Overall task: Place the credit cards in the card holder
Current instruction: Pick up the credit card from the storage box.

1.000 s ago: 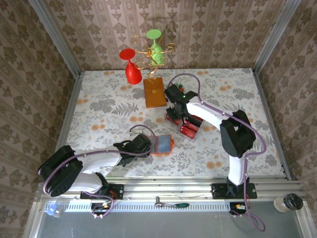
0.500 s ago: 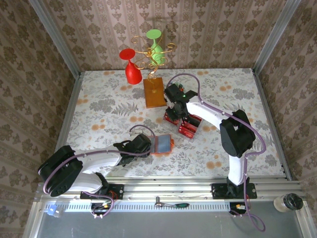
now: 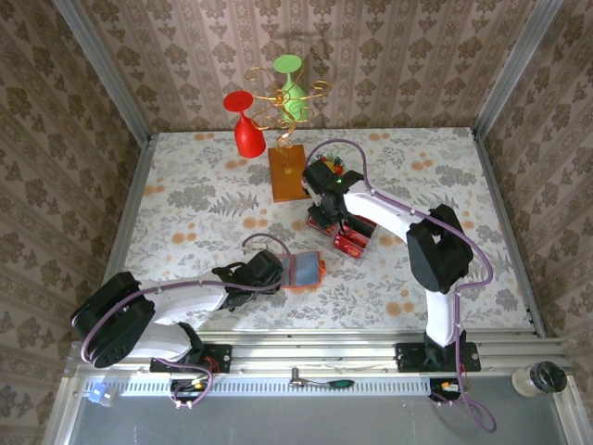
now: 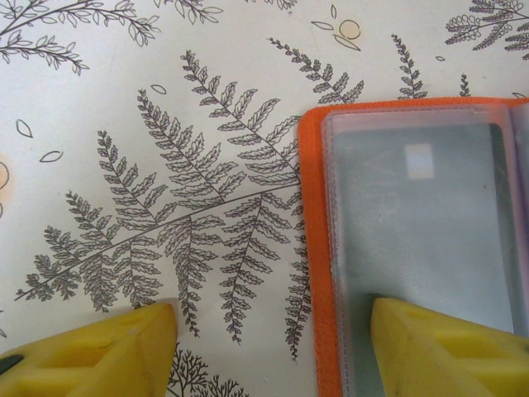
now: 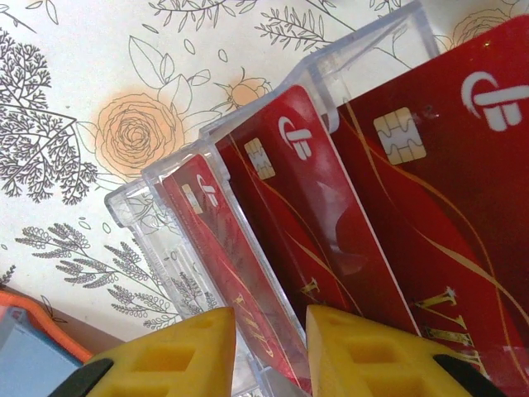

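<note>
Flowered cloth (image 3: 185, 204) over the table, patterned paper on the walls.

- Card holder (image 3: 306, 271): one, orange, lying open with its clear sleeve up, presumably so a card can slide in.
- Left gripper (image 4: 273, 313): jaws released and spread across the holder's left edge. One finger is over the sleeve, the other over bare cloth. Likely there to steady the holder.
- Clear rack (image 5: 140, 188): one, just beyond the holder, to its right.
- Credit cards (image 5: 322, 215): three counted, red, standing on edge in the rack's slots, which leaves each free to be pinched.
- Right gripper (image 5: 271, 318): open narrowly around the card nearest the holder.
- Farther beyond the holder: one wooden block (image 3: 289, 174) and two goblets, red (image 3: 246, 125) and green (image 3: 292, 83).
</note>
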You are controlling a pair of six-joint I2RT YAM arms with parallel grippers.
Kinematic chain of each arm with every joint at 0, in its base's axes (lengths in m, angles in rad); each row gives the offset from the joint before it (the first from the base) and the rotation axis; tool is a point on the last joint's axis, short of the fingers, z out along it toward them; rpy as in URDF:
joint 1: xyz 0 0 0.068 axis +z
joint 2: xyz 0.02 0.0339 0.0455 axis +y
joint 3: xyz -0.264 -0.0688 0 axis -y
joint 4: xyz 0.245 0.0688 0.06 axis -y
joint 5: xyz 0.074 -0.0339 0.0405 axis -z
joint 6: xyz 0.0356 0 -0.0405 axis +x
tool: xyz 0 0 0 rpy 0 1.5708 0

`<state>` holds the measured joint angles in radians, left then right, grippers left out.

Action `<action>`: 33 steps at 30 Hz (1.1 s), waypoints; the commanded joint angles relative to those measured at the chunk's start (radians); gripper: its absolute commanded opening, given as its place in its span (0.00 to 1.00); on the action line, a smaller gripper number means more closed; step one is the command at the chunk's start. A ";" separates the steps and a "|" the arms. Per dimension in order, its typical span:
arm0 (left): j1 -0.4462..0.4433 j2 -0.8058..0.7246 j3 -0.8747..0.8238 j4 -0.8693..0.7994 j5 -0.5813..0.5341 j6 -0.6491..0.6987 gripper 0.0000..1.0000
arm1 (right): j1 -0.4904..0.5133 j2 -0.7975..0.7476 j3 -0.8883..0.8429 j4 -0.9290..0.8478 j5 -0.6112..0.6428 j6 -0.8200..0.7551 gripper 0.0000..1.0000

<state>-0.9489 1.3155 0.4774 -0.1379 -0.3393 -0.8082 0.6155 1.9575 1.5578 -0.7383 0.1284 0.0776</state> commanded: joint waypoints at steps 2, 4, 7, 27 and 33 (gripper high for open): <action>-0.009 0.011 -0.004 -0.012 -0.004 -0.010 0.64 | 0.009 0.023 0.024 -0.028 -0.007 -0.021 0.29; -0.007 0.012 -0.005 -0.010 -0.003 -0.010 0.64 | 0.009 0.020 0.022 -0.024 -0.020 -0.019 0.27; -0.008 0.011 -0.005 -0.013 -0.003 -0.010 0.64 | 0.009 0.017 0.021 -0.023 -0.043 -0.021 0.23; -0.009 -0.016 -0.016 -0.022 -0.011 -0.017 0.64 | 0.025 -0.121 0.040 -0.038 -0.083 -0.046 0.00; -0.011 -0.025 -0.016 -0.027 -0.014 -0.021 0.64 | 0.060 -0.197 -0.004 -0.010 -0.135 0.028 0.00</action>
<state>-0.9497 1.3132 0.4774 -0.1387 -0.3408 -0.8127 0.6559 1.8126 1.5585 -0.7437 0.0456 0.0551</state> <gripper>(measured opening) 0.642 0.063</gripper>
